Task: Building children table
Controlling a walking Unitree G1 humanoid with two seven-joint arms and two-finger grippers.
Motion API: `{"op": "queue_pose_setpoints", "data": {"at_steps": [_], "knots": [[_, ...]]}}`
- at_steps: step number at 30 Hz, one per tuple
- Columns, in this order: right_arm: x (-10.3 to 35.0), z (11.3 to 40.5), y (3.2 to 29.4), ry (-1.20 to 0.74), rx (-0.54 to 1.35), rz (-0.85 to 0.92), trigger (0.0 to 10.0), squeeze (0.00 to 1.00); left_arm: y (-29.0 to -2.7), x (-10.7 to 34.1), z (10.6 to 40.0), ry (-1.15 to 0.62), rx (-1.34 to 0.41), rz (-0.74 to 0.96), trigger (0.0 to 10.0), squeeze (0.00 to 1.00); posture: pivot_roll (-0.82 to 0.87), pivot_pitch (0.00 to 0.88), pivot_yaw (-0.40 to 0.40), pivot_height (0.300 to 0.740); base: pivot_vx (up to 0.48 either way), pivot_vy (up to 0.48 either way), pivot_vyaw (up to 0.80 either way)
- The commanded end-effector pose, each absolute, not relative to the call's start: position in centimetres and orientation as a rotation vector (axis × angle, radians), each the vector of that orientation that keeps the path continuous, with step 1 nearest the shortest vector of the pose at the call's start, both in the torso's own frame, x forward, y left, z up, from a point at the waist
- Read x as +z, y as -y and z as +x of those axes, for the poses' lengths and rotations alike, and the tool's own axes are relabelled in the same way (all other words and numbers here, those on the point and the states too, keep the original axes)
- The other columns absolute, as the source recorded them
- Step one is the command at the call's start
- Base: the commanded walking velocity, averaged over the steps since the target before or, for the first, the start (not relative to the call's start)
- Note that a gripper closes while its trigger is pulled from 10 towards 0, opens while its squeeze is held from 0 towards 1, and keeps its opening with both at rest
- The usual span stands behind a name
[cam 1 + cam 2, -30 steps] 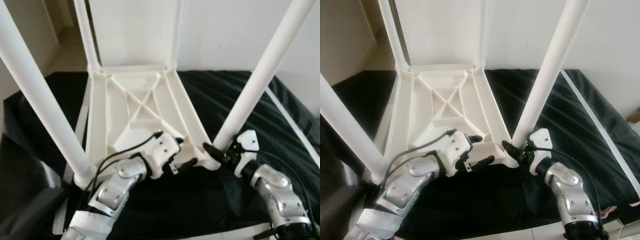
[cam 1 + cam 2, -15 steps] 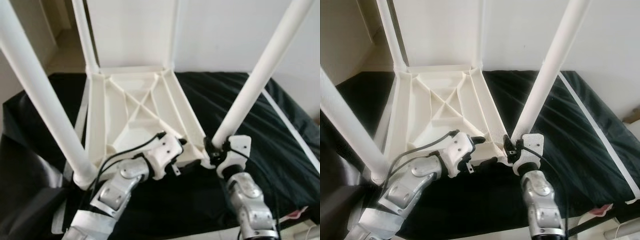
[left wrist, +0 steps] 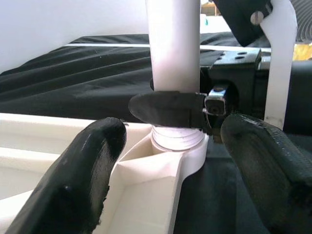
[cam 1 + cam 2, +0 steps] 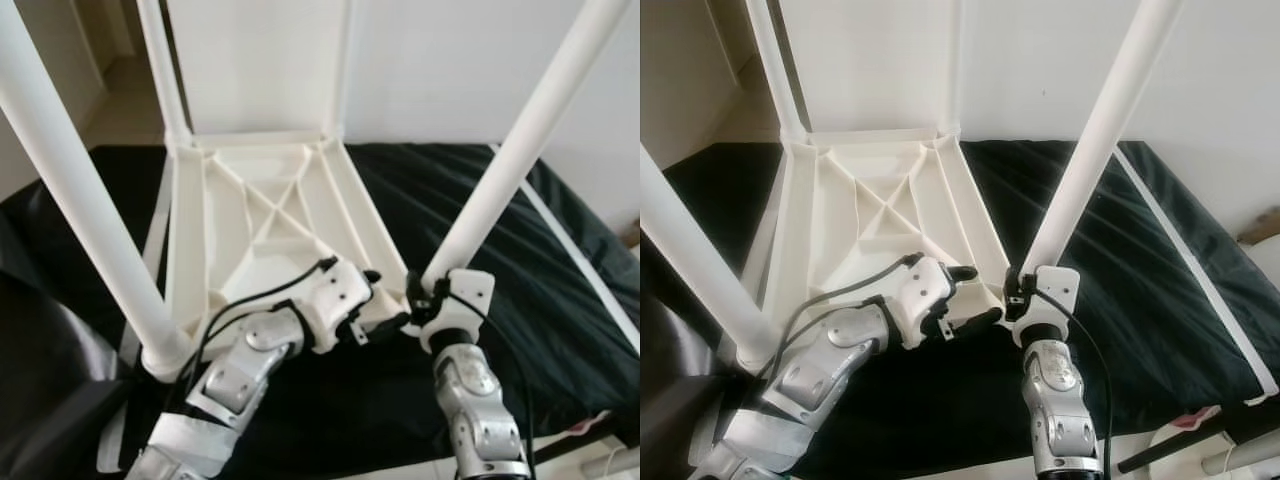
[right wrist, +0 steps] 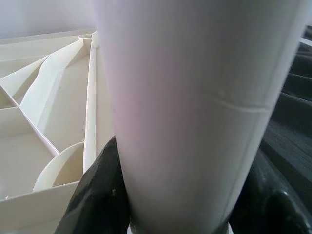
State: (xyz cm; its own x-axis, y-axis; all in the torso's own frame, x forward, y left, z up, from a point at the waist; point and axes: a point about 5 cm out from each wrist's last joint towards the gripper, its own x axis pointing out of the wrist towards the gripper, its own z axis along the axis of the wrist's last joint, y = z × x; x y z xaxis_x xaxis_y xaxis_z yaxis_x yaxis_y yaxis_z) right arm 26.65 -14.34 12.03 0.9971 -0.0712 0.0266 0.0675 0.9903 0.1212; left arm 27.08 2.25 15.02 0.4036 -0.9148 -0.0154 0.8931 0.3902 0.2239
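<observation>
Black cloth (image 4: 480,200) covers the work surface, with the upturned white table top (image 4: 265,215) lying on it at frame centre, against a pale wall.

Four white legs stand up from the corners of the table top; the near right leg (image 4: 510,160) rises toward the upper right of the frame, the near left leg (image 4: 75,190) toward the upper left. Right gripper (image 4: 425,298), lower centre-right, is clamped around the base of the near right leg just above its corner socket (image 3: 181,157); one black finger (image 3: 168,108) wraps the tube. Left gripper (image 4: 385,300), lower centre, sits at the near edge of the table top just beside that socket, fingers (image 3: 92,170) spread apart, nothing between them.
</observation>
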Motion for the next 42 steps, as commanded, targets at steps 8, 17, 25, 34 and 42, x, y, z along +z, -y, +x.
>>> {"op": "queue_pose_setpoints", "data": {"at_steps": [8,17,25,34,42], "knots": [[11.9,26.8,13.5,0.013,-0.074,0.157,10.0,0.00,-1.9,15.3,27.2,0.113,-1.182,0.192,10.0,0.00,-0.03,0.000,-0.054,0.740,0.000,0.000,0.00],[12.7,27.0,14.0,0.061,0.010,0.131,10.0,1.00,-2.1,15.0,27.5,0.105,-1.170,0.197,10.0,0.00,-0.03,0.000,-0.047,0.740,0.000,0.000,0.00],[13.5,26.2,16.2,0.088,0.238,0.016,10.0,0.06,-2.3,15.2,27.5,0.104,-1.173,0.181,10.0,0.00,-0.03,0.000,-0.040,0.740,0.000,0.000,0.00],[13.4,26.4,18.1,0.033,0.456,-0.114,10.0,0.00,-2.3,15.3,27.6,0.106,-1.186,0.184,10.0,0.00,-0.05,0.000,-0.022,0.740,0.000,0.000,0.00],[13.0,27.8,18.3,-0.025,0.606,-0.200,10.0,0.00,-2.3,15.4,27.5,0.110,-1.198,0.185,10.0,0.00,-0.05,0.000,-0.021,0.740,0.000,0.000,0.00]]}}
